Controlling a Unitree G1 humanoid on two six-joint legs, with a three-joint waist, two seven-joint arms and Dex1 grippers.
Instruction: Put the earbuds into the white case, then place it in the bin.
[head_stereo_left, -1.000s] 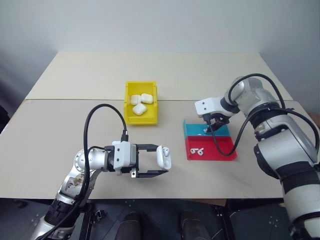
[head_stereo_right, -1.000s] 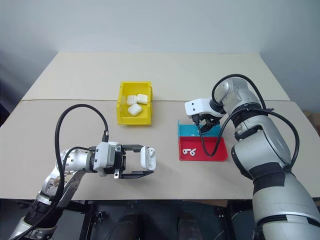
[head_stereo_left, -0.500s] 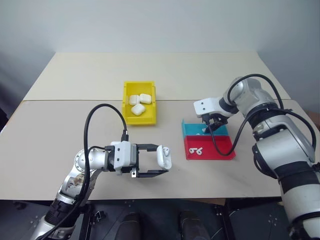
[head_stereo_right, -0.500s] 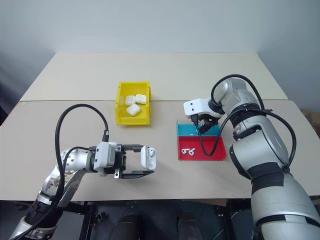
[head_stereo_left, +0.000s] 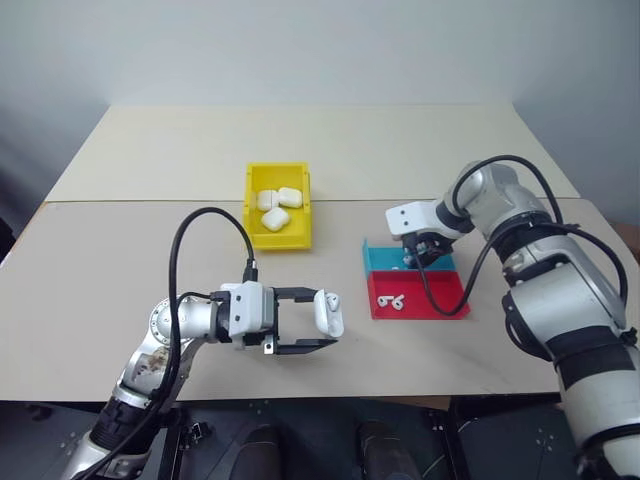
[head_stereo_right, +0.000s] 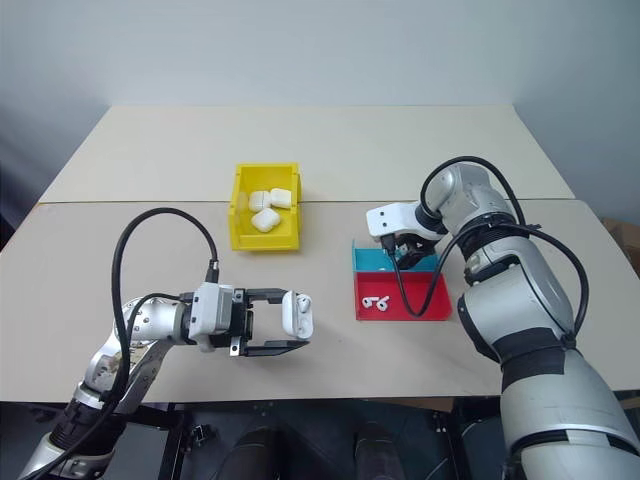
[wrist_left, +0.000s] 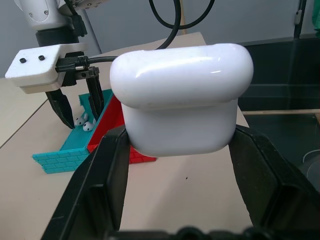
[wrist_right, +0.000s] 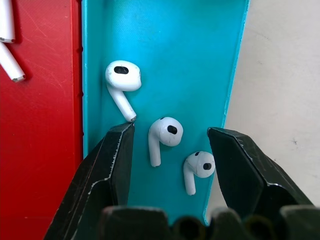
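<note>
The earbuds (wrist_right: 165, 134) lie loose in the blue tray (wrist_right: 200, 50), three close together, with the right gripper (wrist_right: 170, 150) poised over them, jaws open and straddling the middle one. The risk, as I judge it, is that closing there catches a neighbouring stem too, or flicks a smooth bud away; the bud nearest the tray's outer wall sits almost against it, so a jaw could foul that wall. More buds lie in the red tray (head_stereo_left: 430, 296) just beside. The white case (head_stereo_left: 326, 313) is gripped in the left gripper (head_stereo_left: 312, 322), jaws closed on its lower body, held above the surface (head_stereo_left: 120, 260) in front of the robot and well apart from the trays. Its glossy shell could slip or twist if pushed on while loading. The yellow bin (head_stereo_left: 256, 230) already holds several cases and sits between the arms farther back, with open room around it.
</note>
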